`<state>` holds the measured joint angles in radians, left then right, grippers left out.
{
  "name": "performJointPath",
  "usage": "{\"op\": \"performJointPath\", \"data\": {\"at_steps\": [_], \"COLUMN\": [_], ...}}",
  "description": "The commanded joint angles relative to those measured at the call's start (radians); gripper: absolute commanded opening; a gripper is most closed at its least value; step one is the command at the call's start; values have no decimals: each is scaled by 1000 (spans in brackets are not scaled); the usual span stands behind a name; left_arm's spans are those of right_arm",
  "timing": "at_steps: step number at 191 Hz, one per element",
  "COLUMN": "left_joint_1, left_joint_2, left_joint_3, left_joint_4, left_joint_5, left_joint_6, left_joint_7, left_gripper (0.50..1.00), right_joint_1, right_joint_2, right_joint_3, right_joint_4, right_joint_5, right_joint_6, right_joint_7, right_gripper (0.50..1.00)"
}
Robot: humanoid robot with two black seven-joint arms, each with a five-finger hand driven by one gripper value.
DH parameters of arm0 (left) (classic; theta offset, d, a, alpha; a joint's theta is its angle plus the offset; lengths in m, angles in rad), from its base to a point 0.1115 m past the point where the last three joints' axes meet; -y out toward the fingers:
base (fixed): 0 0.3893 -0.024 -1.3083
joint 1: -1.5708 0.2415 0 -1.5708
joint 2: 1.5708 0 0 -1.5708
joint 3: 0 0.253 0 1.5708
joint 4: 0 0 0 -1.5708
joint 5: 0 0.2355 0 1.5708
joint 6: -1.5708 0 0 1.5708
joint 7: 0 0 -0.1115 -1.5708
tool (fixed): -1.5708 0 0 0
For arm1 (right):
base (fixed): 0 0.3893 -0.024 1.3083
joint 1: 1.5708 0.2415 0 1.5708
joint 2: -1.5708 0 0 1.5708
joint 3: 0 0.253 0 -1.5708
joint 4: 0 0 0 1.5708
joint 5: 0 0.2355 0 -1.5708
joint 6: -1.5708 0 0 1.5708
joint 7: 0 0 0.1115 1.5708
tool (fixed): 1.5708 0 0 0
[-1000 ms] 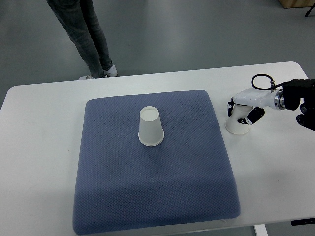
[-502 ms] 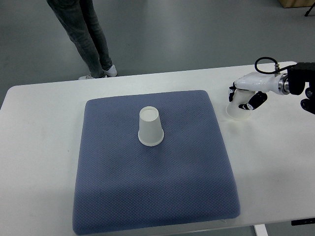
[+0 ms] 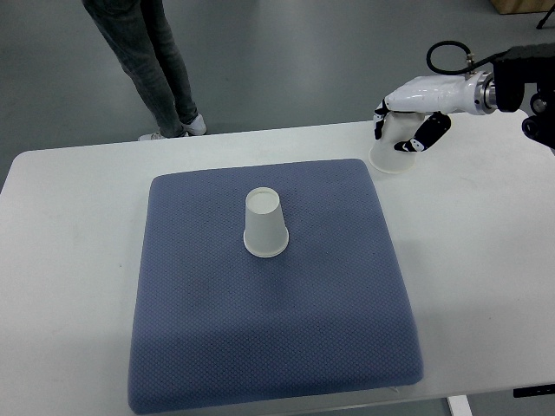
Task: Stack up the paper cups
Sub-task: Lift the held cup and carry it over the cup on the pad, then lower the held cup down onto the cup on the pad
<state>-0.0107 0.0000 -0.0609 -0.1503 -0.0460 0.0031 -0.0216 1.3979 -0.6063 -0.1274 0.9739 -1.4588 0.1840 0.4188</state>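
Stacking was not yet done. We saw the right hand (image 3: 406, 130) closed around one paper cup (image 3: 393, 149), mouth down, carried clear of the tabletop (image 3: 486, 260) just beyond the blue mat's (image 3: 277, 329) far right corner. The second cup (image 3: 264, 224) stood inverted near the mat's centre, well apart (the target, we judged). Remaining: carry across, lower over it. Against the frame a second earlier, the held cup had risen and shifted leftward toward the mat; the centre cup had not moved.
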Motion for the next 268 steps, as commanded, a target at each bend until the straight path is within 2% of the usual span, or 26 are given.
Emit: {"op": "performJointPath", "data": {"at_steps": [1, 66, 133, 268], "left_joint_1": [0, 0, 0, 0], "left_joint_2": [0, 0, 0, 0], "left_joint_3": [0, 0, 0, 0], "left_joint_4": [0, 0, 0, 0], "left_joint_5": [0, 0, 0, 0], "left_joint_6": [0, 0, 0, 0], "left_joint_7": [0, 0, 0, 0], "left_gripper": [1000, 1000, 1000, 1000], "right_joint_1": [44, 75, 72, 16], "right_joint_2": [10, 97, 212, 275], "right_joint_3": [17, 152, 164, 164], "right_joint_4": [52, 135, 124, 92], "right_joint_5": [2, 5, 9, 6], "right_joint_6": [34, 164, 169, 152], "right_joint_7": [0, -2, -3, -12], "right_gripper": [500, 500, 500, 500]}}
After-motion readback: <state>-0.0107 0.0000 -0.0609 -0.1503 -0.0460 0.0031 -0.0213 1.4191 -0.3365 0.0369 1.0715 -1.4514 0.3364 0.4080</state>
